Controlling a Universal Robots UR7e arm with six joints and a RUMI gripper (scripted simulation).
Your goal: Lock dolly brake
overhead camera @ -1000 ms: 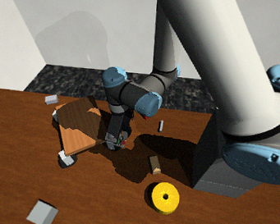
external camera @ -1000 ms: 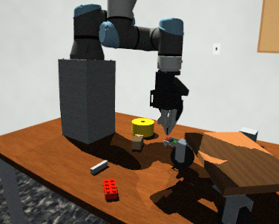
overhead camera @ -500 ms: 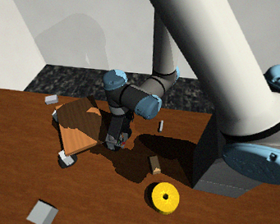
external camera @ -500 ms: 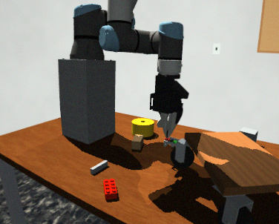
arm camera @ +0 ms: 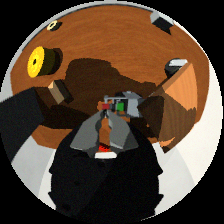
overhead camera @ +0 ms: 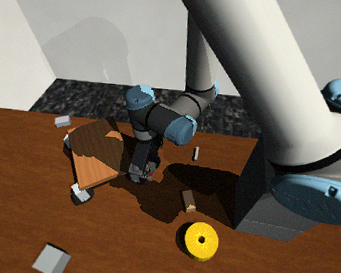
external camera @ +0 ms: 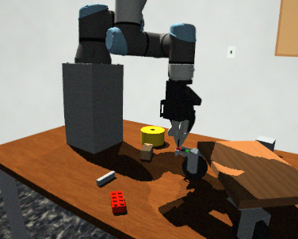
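The gripper [external camera: 179,147] has its two fingers pressed together with nothing between them, their tips resting at the red end of the brake pedal [external camera: 181,150] on the dolly's caster [external camera: 194,164]. In the wrist view the pedal shows a red part toward the fingertips and a green part beside it, mounted on a grey bracket above the dark wheel. The dolly [overhead camera: 97,155] is a flat wooden board on grey-bracketed casters; it sits tilted, toward the far left part of the worktop [overhead camera: 17,199]. A small wooden block [overhead camera: 189,200] and a yellow disc [overhead camera: 201,240] lie nearer the arm's grey pedestal [external camera: 93,107]. A red brick [external camera: 118,202] and a grey bar [external camera: 105,178] lie by the edge on the pedestal's side.
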